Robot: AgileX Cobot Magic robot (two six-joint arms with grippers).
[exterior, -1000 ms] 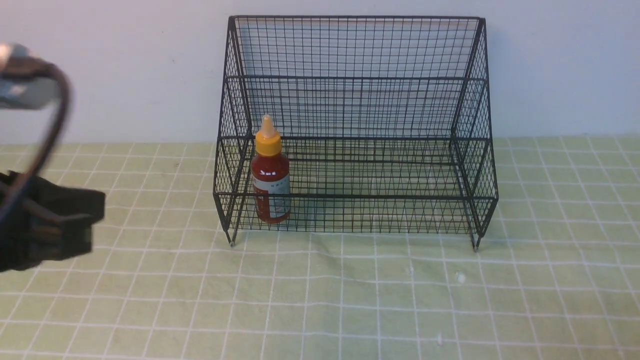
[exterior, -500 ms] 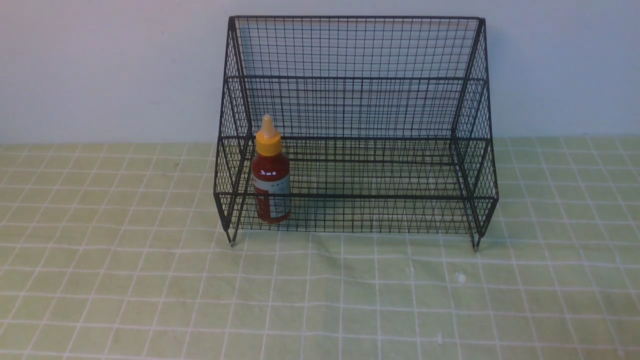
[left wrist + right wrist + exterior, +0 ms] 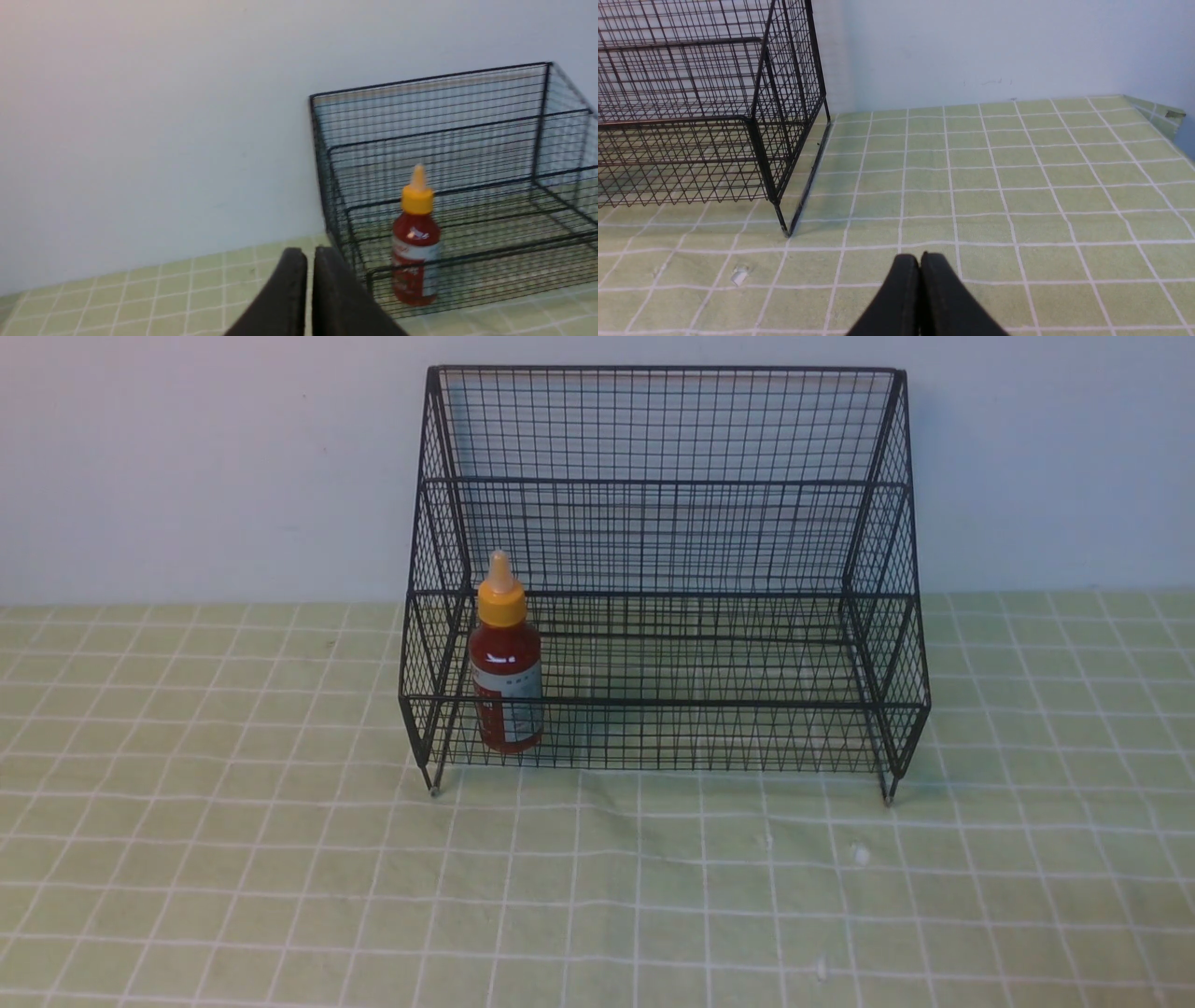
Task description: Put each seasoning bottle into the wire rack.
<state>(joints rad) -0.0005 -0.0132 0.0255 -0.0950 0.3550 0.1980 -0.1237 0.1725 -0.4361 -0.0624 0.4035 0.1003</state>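
Observation:
The seasoning bottle (image 3: 505, 663), dark red with a yellow-orange nozzle cap and white-grey label, stands upright in the lower tier of the black wire rack (image 3: 663, 485), at its left end. It also shows in the left wrist view (image 3: 416, 238), inside the rack (image 3: 467, 116). My left gripper (image 3: 310, 254) is shut and empty, well clear of the rack and to its left. My right gripper (image 3: 920, 259) is shut and empty above the cloth, right of the rack (image 3: 714, 93). Neither gripper shows in the front view.
A green checked cloth (image 3: 597, 896) covers the table. A pale wall (image 3: 187, 457) stands right behind the rack. A small white scrap (image 3: 738, 276) lies on the cloth near the rack's right foot. The table's right edge (image 3: 1157, 112) shows in the right wrist view.
One second ago my left arm filled the front view's left edge; it has since drawn out of that view. The bottle and rack have not moved.

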